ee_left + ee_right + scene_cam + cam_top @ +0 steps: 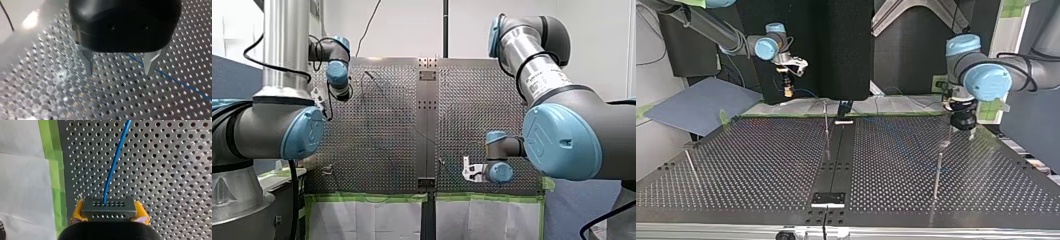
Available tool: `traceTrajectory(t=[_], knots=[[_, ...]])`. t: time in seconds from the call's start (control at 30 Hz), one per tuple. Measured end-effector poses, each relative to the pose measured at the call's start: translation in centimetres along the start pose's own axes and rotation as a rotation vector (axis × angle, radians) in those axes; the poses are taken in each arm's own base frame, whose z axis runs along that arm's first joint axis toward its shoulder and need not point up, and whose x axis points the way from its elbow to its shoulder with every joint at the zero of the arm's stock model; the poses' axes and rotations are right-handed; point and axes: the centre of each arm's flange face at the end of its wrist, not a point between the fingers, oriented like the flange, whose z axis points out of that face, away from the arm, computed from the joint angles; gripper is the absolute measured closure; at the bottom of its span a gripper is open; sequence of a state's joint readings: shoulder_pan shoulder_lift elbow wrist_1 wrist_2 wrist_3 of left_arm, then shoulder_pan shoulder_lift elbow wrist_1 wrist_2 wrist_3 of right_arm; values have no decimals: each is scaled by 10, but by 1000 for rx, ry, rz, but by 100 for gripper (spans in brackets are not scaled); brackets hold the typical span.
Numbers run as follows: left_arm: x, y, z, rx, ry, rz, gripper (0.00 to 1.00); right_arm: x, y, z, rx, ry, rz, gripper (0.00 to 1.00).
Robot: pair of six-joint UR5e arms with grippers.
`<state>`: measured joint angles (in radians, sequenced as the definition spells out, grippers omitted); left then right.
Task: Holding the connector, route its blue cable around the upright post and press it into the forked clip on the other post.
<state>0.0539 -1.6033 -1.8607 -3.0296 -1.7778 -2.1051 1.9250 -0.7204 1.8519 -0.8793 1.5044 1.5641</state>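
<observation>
In the front view my right gripper [469, 170] hangs low, right of centre, over the perforated surface [377, 140]. My left gripper [324, 108] sits at upper left, over the perforated surface.

In the top view a thin upright post [826, 122] stands at centre. A second post [937, 172] stands at right, near my left gripper. I cannot tell which one carries the fork.

In the right wrist view the yellow-padded jaws are clamped on the connector [108, 207]. Its blue cable [115, 162] runs straight ahead, lengthwise away from them, beside green tape [53, 170]. So the right arm likely does the routing.

In the left wrist view the metal jaws stand apart and empty, with the cable passing just beside one finger.
</observation>
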Motion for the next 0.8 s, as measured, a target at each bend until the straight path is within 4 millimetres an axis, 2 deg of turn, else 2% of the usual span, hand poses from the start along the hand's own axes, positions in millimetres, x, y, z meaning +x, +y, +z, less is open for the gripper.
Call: traceTrajectory(t=[0.33, 0.8], knots=[[-53, -28, -25, 43, -58, -12, 2, -3, -1, -3, 0, -24, -1, 100], [-136, -73, -83, 159, -133, -25, 2, -3, -3, -3, 4, -23, -4, 100]])
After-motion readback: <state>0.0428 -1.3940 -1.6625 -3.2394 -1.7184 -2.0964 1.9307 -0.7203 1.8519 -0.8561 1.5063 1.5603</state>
